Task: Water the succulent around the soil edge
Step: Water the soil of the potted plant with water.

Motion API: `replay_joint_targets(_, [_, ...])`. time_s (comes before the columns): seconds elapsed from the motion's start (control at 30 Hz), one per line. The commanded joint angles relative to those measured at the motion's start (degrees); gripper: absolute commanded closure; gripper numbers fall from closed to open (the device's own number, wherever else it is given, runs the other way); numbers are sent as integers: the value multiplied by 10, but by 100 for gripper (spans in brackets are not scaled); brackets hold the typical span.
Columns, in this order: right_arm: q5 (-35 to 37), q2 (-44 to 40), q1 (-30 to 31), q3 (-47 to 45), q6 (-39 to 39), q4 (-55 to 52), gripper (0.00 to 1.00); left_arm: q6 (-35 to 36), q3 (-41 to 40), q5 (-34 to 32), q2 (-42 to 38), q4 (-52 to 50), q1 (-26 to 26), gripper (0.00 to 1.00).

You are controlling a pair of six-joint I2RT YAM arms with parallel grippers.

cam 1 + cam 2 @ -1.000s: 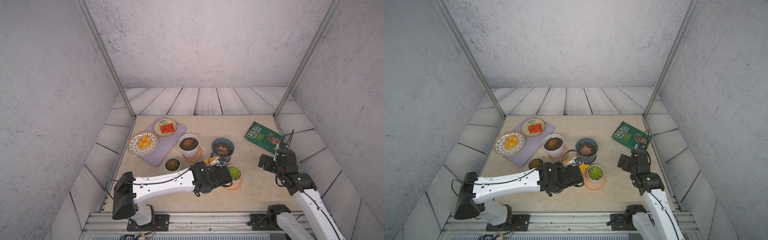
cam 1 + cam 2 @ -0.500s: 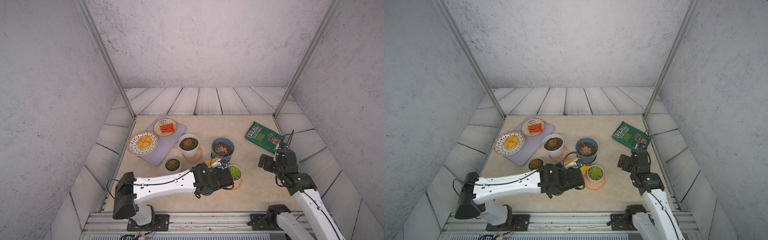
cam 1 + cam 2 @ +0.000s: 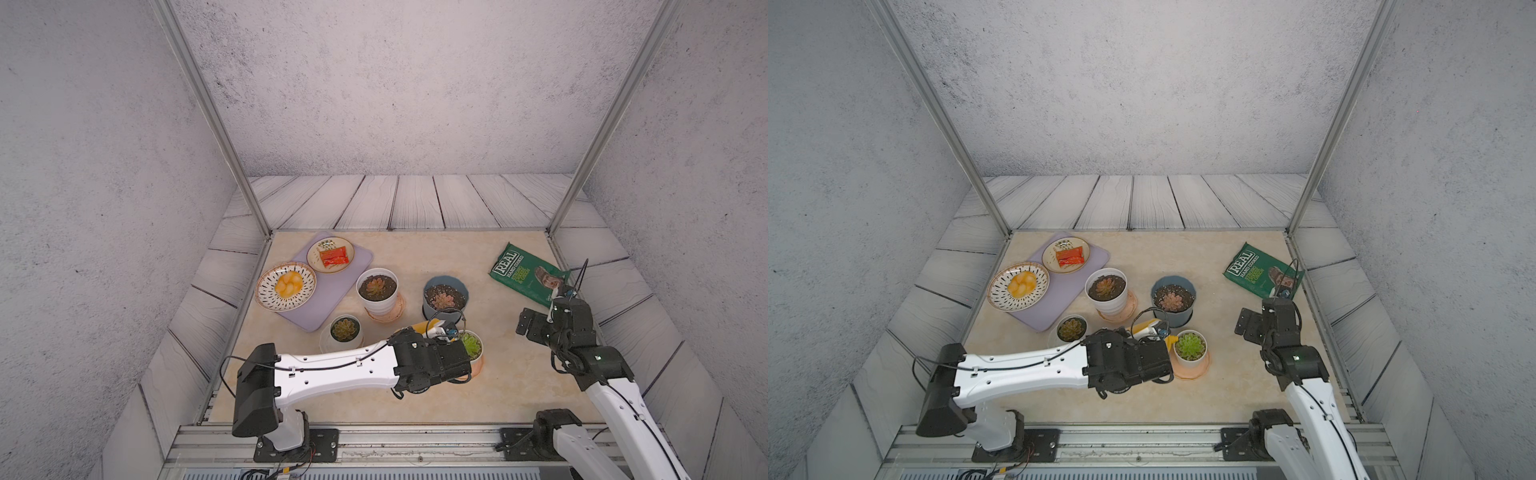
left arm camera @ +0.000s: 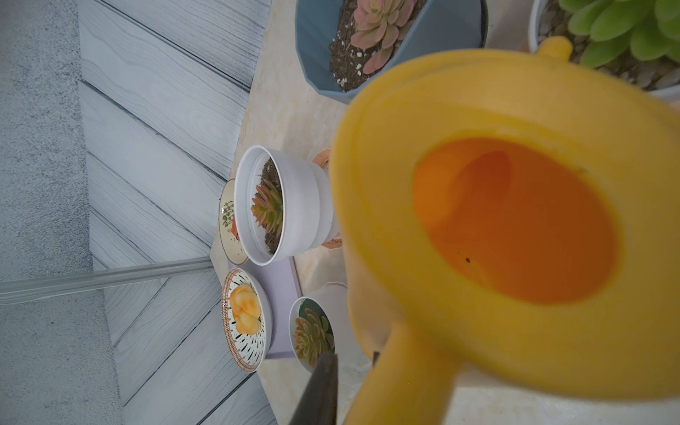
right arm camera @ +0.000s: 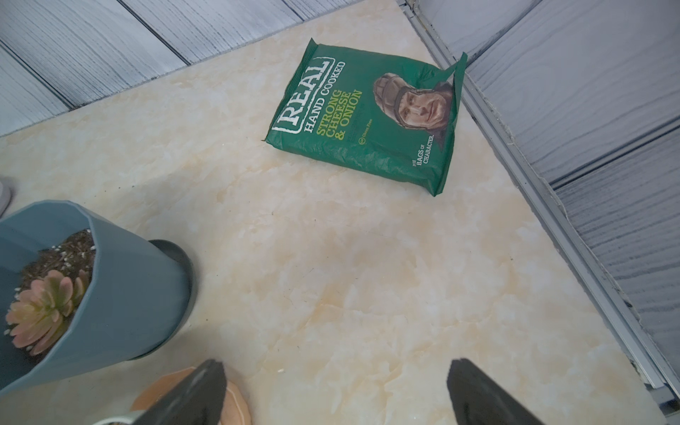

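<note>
Spill risk first: left gripper (image 4: 353,382) is clamped on the handle of the yellow watering can (image 4: 515,220), which is tipped toward the green succulent (image 3: 1190,345) in its small white pot (image 3: 1187,362) on the orange saucer (image 3: 1196,372). The spout (image 4: 552,46) sits at the pot rim right by the leaves. A bit more reach would likely wet the rosette instead of the soil edge, and too much tilt could slop water over the can's wide mouth onto the table (image 3: 1183,257). Handle-only grip may let the can swing. Blue pot (image 3: 1183,316) stands just behind the can and the low pot (image 3: 1057,338) is beside the forearm — either could get nudged while circling. Taller white pot (image 3: 1113,303), purple mat (image 3: 1059,307) and crisp bag (image 3: 1260,270) sit clear. Right gripper (image 5: 335,390) has its jaws apart and empty — parked well off to the side.
</note>
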Motion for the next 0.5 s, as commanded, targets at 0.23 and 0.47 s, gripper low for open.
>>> replay_joint_targets(0.23, [5, -6, 2, -4, 9, 0, 1, -8, 26, -15, -1, -32, -14, 100])
replay_joint_targets(0.47, [6, -6, 2, -3, 10, 0, 1, -10, 34, -13, 1, -38, -23, 100])
